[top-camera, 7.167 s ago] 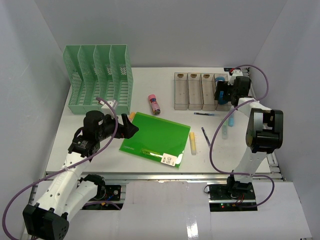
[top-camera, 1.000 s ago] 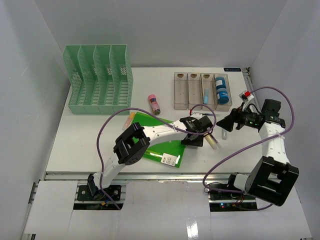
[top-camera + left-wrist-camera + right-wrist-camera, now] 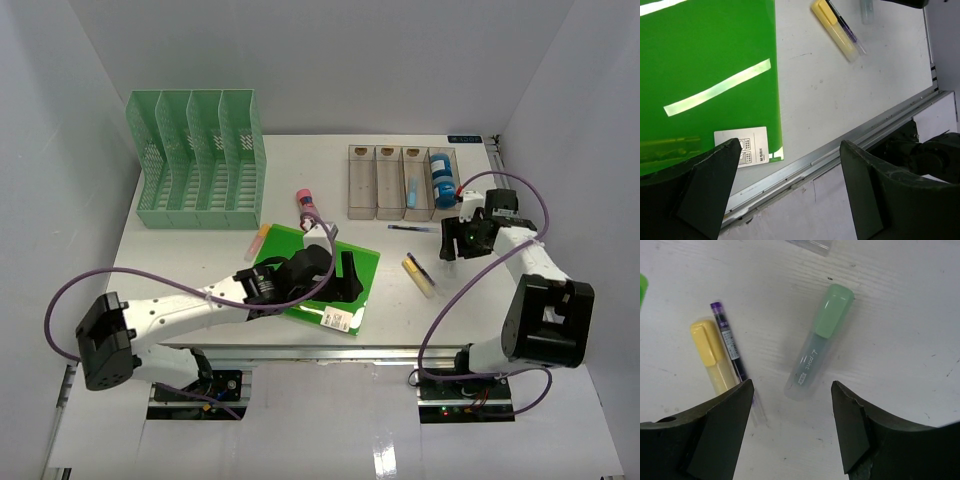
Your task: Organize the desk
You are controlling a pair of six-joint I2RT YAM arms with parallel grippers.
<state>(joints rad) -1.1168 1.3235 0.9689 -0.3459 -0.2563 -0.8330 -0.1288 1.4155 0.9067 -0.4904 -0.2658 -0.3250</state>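
Now right arm's parted jaws overhang green highlighter.

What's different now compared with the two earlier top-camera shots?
The yellow highlighter went right, from beside the green folder to beside the pen. Left hand pulled back from it over the folder, open. Right hand moved from the tray to above the green-capped marker, open. Folder and rack stayed put.

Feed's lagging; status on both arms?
Left gripper open over green folder edge. Right gripper open above green highlighter. Desk untidy: yellow highlighter, pen loose. Nothing blocking.
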